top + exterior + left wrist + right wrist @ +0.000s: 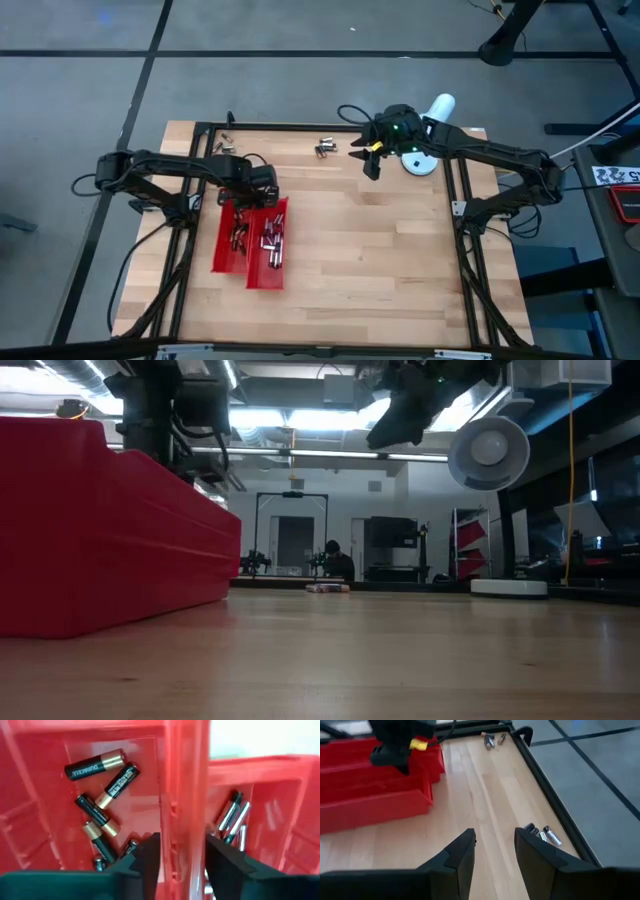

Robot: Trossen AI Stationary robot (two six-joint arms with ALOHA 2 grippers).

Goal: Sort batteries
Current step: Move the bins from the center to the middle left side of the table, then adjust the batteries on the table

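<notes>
Two red trays (252, 242) lie side by side on the table's left half. In the left wrist view the one tray (100, 780) holds black-and-copper batteries (107, 787), the other silvery batteries (232, 817). My left gripper (182, 852) is open over the trays' far end (252, 200), one finger on each side of their adjoining walls (185, 795). My right gripper (368, 160) hangs open above the table near its far edge. Loose batteries (325, 149) lie below it (540, 834). More batteries (222, 148) lie at the far left corner (492, 739). My left gripper comes from above with its fingers (150, 852) astride the trays' adjoining walls (172, 830), one finger in each tray. Whether a finger touches a wall, I cannot tell.
A white disc (420, 162) with a white cylinder (441, 104) stands near the far right corner, beside my right arm. A black frame (545, 780) runs along the table's edges. Bare wood (380, 250) fills the middle and the near right.
</notes>
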